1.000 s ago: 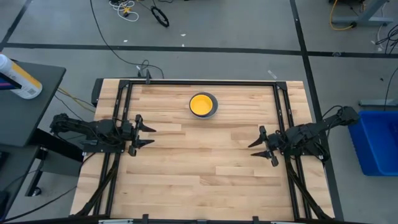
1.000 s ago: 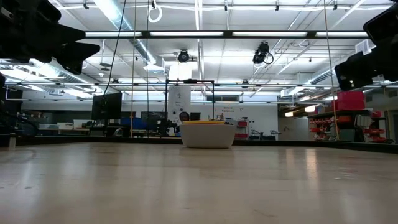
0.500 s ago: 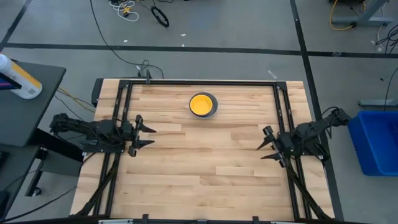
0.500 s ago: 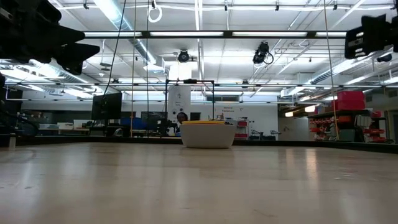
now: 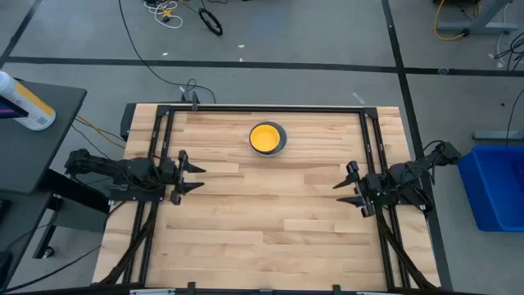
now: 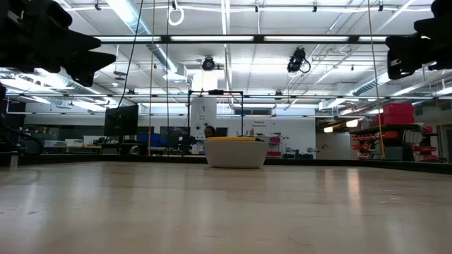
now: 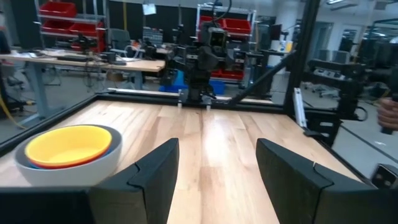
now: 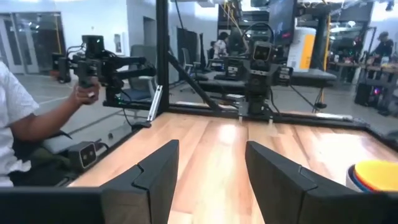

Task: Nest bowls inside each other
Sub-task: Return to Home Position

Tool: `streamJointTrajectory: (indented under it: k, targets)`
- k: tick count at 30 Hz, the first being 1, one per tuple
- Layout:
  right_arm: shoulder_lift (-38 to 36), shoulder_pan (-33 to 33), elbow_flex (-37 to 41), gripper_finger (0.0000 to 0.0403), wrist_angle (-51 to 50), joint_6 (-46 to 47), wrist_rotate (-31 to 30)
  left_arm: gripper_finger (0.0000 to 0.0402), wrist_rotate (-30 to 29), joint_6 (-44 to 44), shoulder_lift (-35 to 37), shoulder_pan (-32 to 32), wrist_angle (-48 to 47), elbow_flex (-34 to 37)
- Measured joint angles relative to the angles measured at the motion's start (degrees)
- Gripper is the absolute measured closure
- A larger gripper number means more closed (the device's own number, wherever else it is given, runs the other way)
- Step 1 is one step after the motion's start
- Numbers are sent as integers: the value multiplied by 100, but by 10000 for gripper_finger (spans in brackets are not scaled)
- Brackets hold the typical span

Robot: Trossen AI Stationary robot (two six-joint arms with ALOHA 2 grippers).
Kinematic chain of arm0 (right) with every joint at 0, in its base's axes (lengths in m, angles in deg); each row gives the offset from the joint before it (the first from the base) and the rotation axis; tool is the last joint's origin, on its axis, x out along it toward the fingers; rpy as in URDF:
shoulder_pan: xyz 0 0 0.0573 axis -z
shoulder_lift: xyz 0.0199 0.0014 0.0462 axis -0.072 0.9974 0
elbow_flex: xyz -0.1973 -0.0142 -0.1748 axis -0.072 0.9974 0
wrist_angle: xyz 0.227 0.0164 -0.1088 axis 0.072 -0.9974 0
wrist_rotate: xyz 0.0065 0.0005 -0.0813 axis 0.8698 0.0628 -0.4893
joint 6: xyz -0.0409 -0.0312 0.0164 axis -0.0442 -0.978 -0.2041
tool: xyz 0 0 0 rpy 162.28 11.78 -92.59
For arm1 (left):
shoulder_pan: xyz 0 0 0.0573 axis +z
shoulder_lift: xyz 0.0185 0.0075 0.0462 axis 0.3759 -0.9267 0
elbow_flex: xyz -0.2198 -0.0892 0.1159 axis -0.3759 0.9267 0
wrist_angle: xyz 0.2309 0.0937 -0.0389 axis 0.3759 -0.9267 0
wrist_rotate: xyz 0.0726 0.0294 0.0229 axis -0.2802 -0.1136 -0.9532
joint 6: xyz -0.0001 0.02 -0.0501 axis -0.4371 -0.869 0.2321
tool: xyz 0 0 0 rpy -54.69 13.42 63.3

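The bowls [image 5: 268,138] stand nested in one stack on the far middle of the wooden table. The grey bowl [image 7: 68,168] is outermost, the yellow one [image 7: 69,144] lies on top, and a blue rim shows between them. The stack also shows in the low view [image 6: 236,152] and at the edge of the right wrist view [image 8: 376,176]. My left gripper [image 5: 199,179] hovers open near the table's left edge, pointing level toward the right. My right gripper [image 5: 344,185] hovers open near the right edge, pointing level toward the left. Nothing is between the fingers of either [image 7: 217,180] [image 8: 205,180].
A black frame rail [image 5: 262,108] runs round the tabletop. A person [image 8: 25,137] sits beyond the table's near side, holding a hand-held device [image 8: 102,65]. A blue bin [image 5: 495,184] stands on the floor at the right, and a side table [image 5: 41,123] at the left.
My right gripper has risen a little near the table's right edge and swung about, its fingers staying apart. The stack of bowls has stayed where it was.
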Motion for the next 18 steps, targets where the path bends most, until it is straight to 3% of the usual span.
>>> streamJointTrajectory:
  k: [10,18]
  targets:
    - [6,98,0,207,17,-175,-265,180,-251,-1,0,-1,32,2]
    - [7,933,1,210,79,-460,-823,180,-254,48,0,-1,32,2]
